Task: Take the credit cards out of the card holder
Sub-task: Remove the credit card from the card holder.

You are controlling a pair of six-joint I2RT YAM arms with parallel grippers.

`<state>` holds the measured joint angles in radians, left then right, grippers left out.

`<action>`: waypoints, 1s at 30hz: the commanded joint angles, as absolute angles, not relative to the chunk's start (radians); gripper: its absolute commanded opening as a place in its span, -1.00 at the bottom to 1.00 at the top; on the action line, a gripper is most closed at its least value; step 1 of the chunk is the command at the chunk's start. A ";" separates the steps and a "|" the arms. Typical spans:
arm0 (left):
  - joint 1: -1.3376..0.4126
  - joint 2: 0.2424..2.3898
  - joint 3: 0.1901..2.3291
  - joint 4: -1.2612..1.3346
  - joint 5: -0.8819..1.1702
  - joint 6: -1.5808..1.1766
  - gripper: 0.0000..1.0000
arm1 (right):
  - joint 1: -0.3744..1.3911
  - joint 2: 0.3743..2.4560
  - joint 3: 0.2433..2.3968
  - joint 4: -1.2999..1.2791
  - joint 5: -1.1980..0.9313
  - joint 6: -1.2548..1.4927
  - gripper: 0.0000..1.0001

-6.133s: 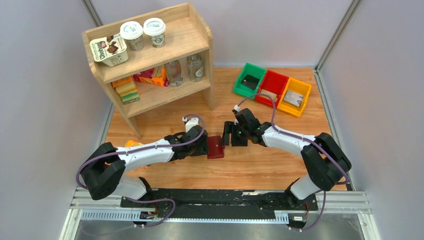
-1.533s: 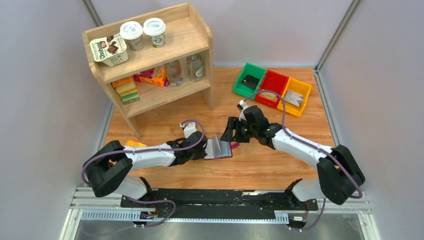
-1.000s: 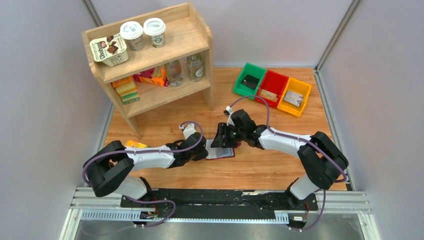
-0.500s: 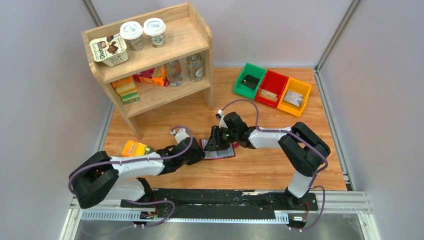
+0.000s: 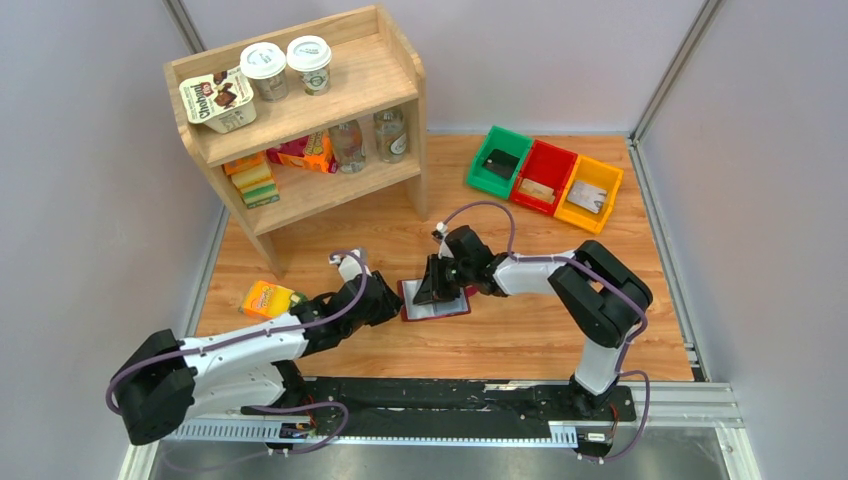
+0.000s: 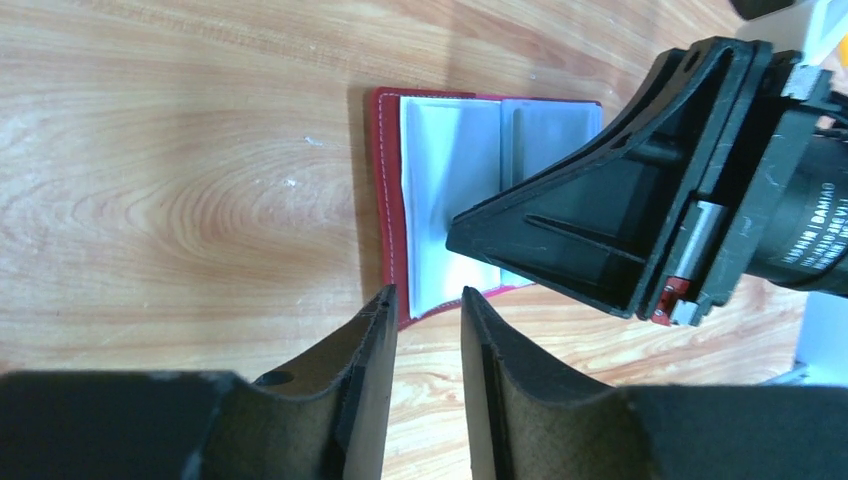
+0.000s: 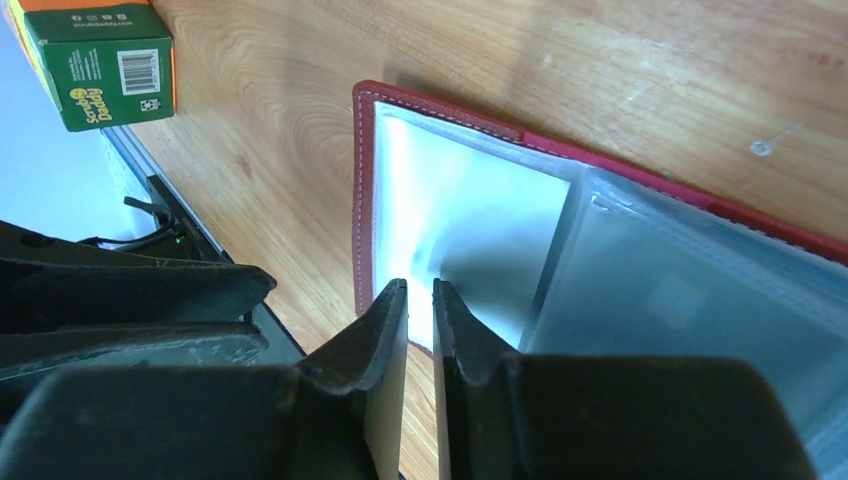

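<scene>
The card holder (image 5: 445, 306) lay open flat; card extraction appeared outstanding. Left gripper (image 6: 428, 296) jaws stood apart. Right gripper (image 7: 419, 289) jaws were nearly together, both empty.

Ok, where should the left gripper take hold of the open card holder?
Probably the bare maroon rim of the card holder, approached low from the left gripper's side. It lies open and flat, so only an edge offers purchase, and the right gripper hangs over the sleeves.
</scene>
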<state>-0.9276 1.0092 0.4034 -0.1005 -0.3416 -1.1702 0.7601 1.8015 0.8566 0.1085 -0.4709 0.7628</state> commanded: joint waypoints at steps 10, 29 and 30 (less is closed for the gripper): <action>-0.928 1.255 0.515 0.074 -0.282 -1.120 -0.41 | 0.764 1.674 0.868 0.048 -0.315 0.750 -0.90; -0.928 1.319 0.480 0.011 -0.278 -1.177 -0.45 | 0.762 1.535 0.867 -0.209 -0.044 0.635 -0.20; -0.928 1.321 0.480 0.012 -0.276 -1.177 -0.45 | 0.761 1.542 0.870 -0.213 -0.041 0.634 -0.15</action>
<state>-0.9276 1.3418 0.4904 0.0109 -0.2783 -1.1637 0.7601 1.5497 0.8513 -0.1650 -0.1032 0.6716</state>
